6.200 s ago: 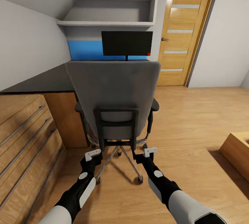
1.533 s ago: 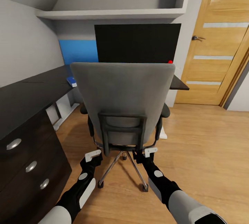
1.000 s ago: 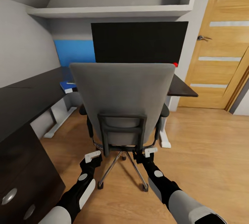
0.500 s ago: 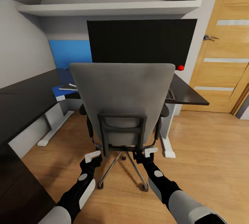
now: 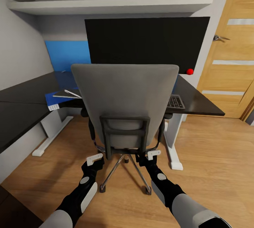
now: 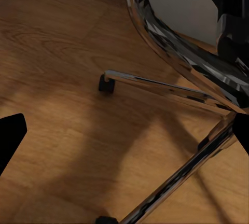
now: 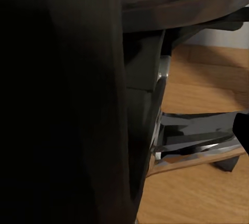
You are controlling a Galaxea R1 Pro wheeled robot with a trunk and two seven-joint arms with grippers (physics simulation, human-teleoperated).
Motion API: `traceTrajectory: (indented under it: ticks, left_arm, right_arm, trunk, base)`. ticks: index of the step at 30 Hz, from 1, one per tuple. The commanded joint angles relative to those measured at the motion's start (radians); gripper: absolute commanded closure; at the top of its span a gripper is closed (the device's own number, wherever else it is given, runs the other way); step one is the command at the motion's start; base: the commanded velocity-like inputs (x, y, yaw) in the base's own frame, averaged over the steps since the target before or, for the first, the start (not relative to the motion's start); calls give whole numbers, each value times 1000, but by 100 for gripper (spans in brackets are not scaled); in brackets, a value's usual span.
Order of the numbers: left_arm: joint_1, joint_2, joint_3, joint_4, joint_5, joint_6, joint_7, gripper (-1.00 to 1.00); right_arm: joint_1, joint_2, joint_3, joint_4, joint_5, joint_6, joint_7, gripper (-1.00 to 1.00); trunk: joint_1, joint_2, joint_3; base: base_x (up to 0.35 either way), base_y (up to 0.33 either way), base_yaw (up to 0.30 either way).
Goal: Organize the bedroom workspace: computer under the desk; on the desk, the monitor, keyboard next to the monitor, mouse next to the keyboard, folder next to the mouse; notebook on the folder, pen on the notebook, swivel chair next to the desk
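We are right behind the swivel chair (image 5: 124,104), and its tall grey back faces us. Our left gripper (image 5: 94,159) and right gripper (image 5: 152,155) are both low down, up against the black frame under the chair's back. We cannot tell if either one is open or closed, because the fingers are hidden against the chair.

The chair sits just in front of the desk (image 5: 197,99). The monitor (image 5: 147,44) stands on the desk behind the chair. A bit of the keyboard (image 5: 175,101) peeks out past the chair's right side. On the left of the desk we see the blue folder (image 5: 60,96) with flat things lying on top of it.

We think the job now is rolling the chair in next to the desk. Here is what could go wrong. If we push too hard, the chair's arms could bump the desk edge and shake the monitor. The chair could also spin on its shiny legs (image 6: 155,81) and roll off crooked. A wheel might hit the white desk leg (image 5: 173,143) too.
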Motion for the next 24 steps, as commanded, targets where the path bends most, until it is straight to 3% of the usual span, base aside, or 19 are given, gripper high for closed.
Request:
traceTrajectory:
  ticks: [1,14,24]
  left_arm:
    - [-1,1,-7,0,10,-6,7,-100]
    - [-1,0,-7,0,10,-6,8,-100]
    - [-1,-1,-7,0,11,-6,6,-100]
  right_arm:
    - [-1,-1,7,1,-11,-4,0,-100]
    - [-1,-2,7,2,-11,-6,0,-100]
    - [-1,-2,7,2,-11,-6,0,-100]
  trunk:
    - [0,0,-1]
    - [0,0,-1]
    - [0,0,-1]
  base:
    - [31,0,0]
    - [5,0,0]
    - [-115,0,0]
